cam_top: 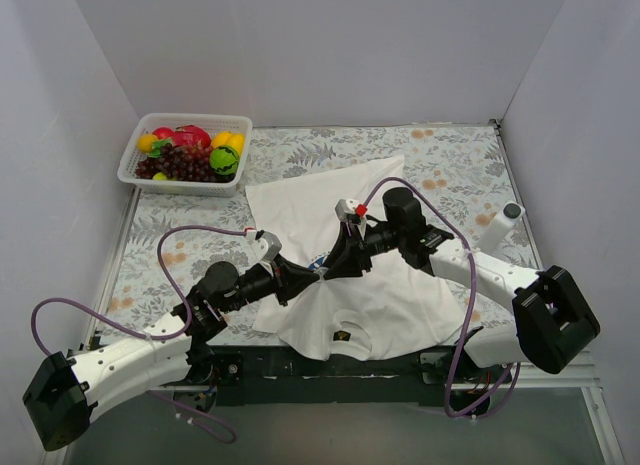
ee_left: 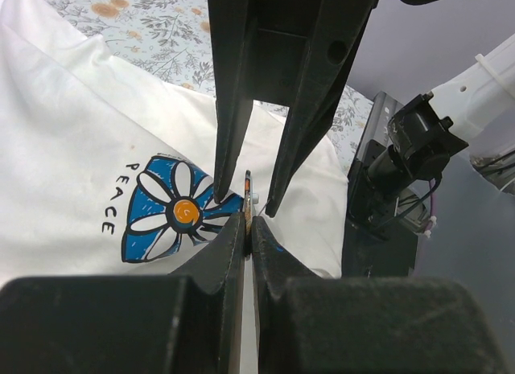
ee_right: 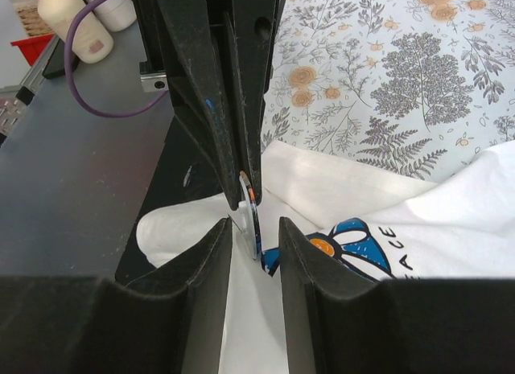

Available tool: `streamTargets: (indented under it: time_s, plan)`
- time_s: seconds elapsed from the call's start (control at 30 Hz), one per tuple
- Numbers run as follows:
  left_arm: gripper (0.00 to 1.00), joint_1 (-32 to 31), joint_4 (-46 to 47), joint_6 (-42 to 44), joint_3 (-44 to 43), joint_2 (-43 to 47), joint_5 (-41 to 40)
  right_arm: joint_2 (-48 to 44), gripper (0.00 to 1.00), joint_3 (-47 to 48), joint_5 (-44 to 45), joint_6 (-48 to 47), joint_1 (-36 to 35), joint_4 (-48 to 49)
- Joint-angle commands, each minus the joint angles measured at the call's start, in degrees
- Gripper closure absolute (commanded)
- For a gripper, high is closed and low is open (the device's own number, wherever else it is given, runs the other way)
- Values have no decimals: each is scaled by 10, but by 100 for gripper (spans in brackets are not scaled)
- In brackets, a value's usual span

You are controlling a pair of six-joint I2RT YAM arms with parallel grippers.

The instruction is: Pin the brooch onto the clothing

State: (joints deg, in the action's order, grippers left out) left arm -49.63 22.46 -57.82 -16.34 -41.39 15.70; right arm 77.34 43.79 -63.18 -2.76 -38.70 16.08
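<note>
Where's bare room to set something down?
Bare floral cloth spans the back from the fruit basket to the right wall; a smaller patch in front of the basket. Crowded mid T-shirt, where left gripper and right gripper meet at the brooch.

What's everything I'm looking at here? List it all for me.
White short-sleeved T-shirt: one, white, spread in the middle.
Blue-and-white flower emblem: one, on the shirt's chest.
Thin round brooch: one, edge-on, near the emblem.
White plastic basket: one, far left corner.
Toy fruit: several, red, yellow, green, purple, in basket.
Floral tablecloth: one, grey and orange, under everything.
Left gripper: one, black, shut on the brooch.
Right gripper: one, black, open around brooch.
</note>
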Motion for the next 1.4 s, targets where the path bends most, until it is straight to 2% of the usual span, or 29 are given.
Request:
streamTargets:
  time_s: [0.0,0.17,0.5,1.03,1.37]
  plan:
    - [100,1,4,9,-19,9,10,8,63,31,-15,6,2,12]
    - [100,1,5,6,-19,8,9,11,64,27,-15,6,1,11]
    - [100,1,5,6,-20,9,9,19,75,18,-13,11,2,8]
    - [100,1,25,4,-26,-17,22,31,76,17,28,43,-5,13]
    - [100,1,24,3,-26,-16,25,36,88,14,54,76,-7,40]
